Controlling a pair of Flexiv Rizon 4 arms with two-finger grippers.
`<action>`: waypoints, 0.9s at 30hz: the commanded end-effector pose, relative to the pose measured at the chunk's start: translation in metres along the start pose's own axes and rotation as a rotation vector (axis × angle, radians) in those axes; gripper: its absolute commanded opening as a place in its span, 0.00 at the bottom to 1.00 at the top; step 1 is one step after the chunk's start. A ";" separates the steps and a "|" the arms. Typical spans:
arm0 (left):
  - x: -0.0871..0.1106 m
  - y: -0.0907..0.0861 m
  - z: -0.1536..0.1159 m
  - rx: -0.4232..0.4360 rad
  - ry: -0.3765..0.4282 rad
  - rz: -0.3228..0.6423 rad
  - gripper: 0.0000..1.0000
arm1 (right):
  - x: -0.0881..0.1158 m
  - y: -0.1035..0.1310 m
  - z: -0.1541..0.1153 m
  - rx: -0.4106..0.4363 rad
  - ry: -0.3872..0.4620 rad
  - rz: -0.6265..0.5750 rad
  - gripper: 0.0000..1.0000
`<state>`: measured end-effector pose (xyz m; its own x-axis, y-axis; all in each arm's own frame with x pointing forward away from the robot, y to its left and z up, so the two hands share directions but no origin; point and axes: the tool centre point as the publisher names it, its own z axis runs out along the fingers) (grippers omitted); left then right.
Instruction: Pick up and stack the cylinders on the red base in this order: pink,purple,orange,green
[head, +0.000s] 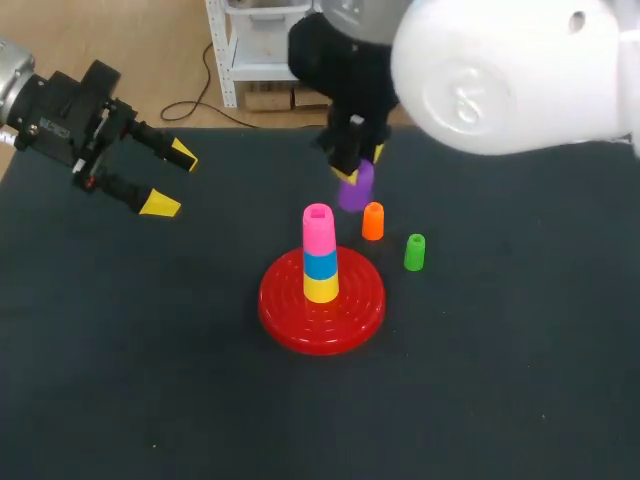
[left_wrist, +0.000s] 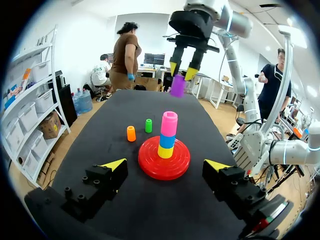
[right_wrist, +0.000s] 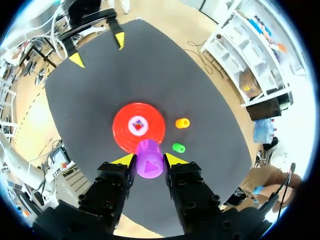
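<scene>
Dark matte table (head: 150, 380), two arms at work. Item 1: red base (head: 352, 310), a round dish with a central post, standing just ahead of and below the right gripper (right_wrist: 149, 160) and well apart from the left gripper (head: 170, 180). Contents of the post, bottom to top: yellow cylinder (head: 320, 288), blue cylinder (head: 320, 264), pink cylinder (head: 318, 228), all upright and seated one on another. Item 2: purple cylinder (head: 356, 188), clamped between the right gripper's two yellow tips, one on each side, open end facing down away from the wrist; it hangs raised off the table, just short of the base and not over the post. Item 3: orange cylinder (head: 372, 221), upright on the table, near the right gripper's fingers and just beside the base. Item 4: green cylinder (head: 414, 252), upright on the table, beside the orange one and a little farther from the base. Item 5: left gripper, fingers spread wide with nothing between them, above the table's edge region, pointed toward the base.
</scene>
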<state>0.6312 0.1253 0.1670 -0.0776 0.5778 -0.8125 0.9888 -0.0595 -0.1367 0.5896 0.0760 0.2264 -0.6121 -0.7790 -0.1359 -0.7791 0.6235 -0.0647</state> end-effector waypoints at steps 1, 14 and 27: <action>0.001 0.001 0.000 0.002 -0.001 0.002 1.00 | -0.014 0.008 0.006 -0.003 0.013 -0.015 0.00; 0.001 0.001 0.000 0.002 -0.001 0.002 1.00 | -0.029 0.017 0.025 -0.018 0.033 -0.041 0.00; 0.001 0.001 0.000 0.002 -0.001 0.002 1.00 | -0.034 0.015 0.039 -0.014 0.058 -0.030 0.00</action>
<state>0.6312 0.1252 0.1670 -0.0776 0.5777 -0.8125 0.9888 -0.0595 -0.1367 0.6028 0.1124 0.1922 -0.5941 -0.8004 -0.0796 -0.7992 0.5986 -0.0543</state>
